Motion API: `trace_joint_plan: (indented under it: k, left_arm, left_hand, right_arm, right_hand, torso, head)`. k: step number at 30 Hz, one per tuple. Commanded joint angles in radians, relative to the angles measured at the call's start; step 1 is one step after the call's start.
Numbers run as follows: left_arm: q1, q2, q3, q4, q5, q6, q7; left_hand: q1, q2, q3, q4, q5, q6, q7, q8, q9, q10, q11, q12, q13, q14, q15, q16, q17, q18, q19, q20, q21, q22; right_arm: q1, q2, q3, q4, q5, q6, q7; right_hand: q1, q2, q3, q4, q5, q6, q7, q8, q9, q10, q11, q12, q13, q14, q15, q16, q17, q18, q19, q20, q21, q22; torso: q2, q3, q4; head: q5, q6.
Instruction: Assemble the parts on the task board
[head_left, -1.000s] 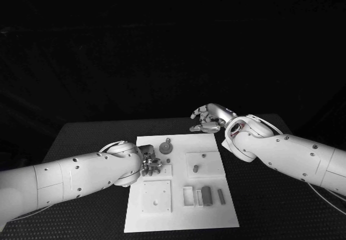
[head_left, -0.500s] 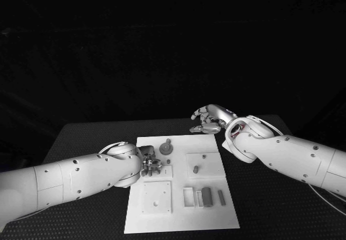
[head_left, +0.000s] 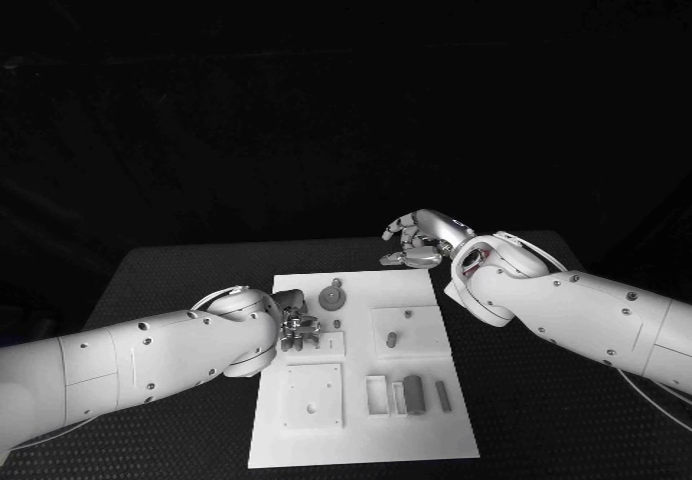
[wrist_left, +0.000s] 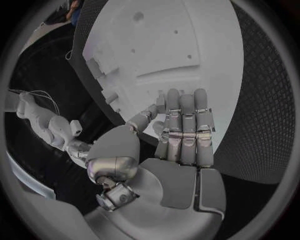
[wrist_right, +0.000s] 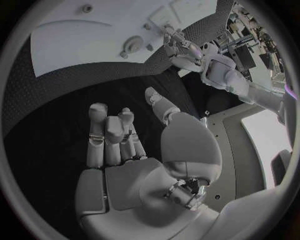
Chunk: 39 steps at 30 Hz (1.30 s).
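1. Black desk (head_left: 173, 270) carries the white task board (head_left: 361, 430).
2. Left hand (head_left: 300, 328), nearly closed with fingers bent, hovers at the board's left side, nearest the round part (head_left: 333, 295) just beyond.
3. Right hand (head_left: 418, 240), fingers loosely curled and holding nothing, hangs off the board's far edge.

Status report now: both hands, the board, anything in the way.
Left hand over the task board, fingers bent, holding nothing. Right hand past the board's far edge, fingers curled, holding nothing. Grey parts lie on the board. No obstruction seen.

You see the white task board (head_left: 433, 425) lying flat on the black table. A round grey part (head_left: 333, 296) sits at its far end; grey bars (head_left: 414, 392) lie flat beside white trays near its front-right corner.
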Motion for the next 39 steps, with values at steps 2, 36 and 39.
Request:
trace_joint_plan:
  k: [2,36,39]
  left_arm:
    - [-0.001,-0.001,0.0,0.007,0.027,-0.043,0.022]
    - [-0.026,-0.034,0.0,0.07,-0.063,-0.136,0.017]
    - [-0.029,-0.033,0.0,0.069,-0.063,-0.134,0.017]
  left_hand:
    - [0.004,-0.004,0.004,0.001,0.004,0.089,-0.079,0.007,0.001,-0.001,-0.006,0.004,0.001,0.002,-0.002,0.007,-0.002,0.005,0.006,0.001,0.004,0.002]
    - [0.009,-0.007,0.012,0.0,0.019,0.096,-0.083,0.013,0.005,0.005,-0.01,0.01,0.005,0.008,-0.006,0.017,-0.007,0.006,0.013,-0.002,0.008,0.013]
    - [0.009,-0.008,0.012,0.0,0.019,0.096,-0.083,0.013,0.006,0.006,-0.01,0.01,0.005,0.008,-0.006,0.018,-0.007,0.005,0.013,-0.002,0.009,0.013]
  right_arm:
    - [0.0,-0.001,0.001,0.0,0.004,0.009,0.003]
    - [0.0,-0.008,0.001,-0.001,0.011,0.016,0.0]
    - [0.0,-0.007,0.001,-0.001,0.011,0.016,0.0]
  right_hand:
    - [-0.002,0.011,-0.003,0.001,-0.001,-0.011,0.016,0.005,-0.001,-0.002,-0.001,0.004,-0.002,-0.007,0.001,0.003,0.0,0.056,0.005,-0.002,-0.006,0.011]
    - [-0.005,0.01,-0.005,0.006,-0.001,-0.011,0.016,0.005,-0.002,-0.003,-0.001,0.005,-0.003,-0.007,0.001,0.003,-0.001,0.056,0.005,-0.002,-0.007,0.012]
    - [-0.005,0.01,-0.005,0.006,-0.001,-0.011,0.016,0.005,-0.002,-0.003,-0.001,0.005,-0.003,-0.007,0.001,0.003,-0.001,0.056,0.005,-0.002,-0.007,0.012]
  torso:
    - [0.0,0.0003,-0.0004]
    - [0.0,0.0002,0.0]
    - [0.001,0.0001,-0.0004]
  head:
    - [0.001,0.0]
    - [0.006,-0.005]
    - [0.006,-0.004]
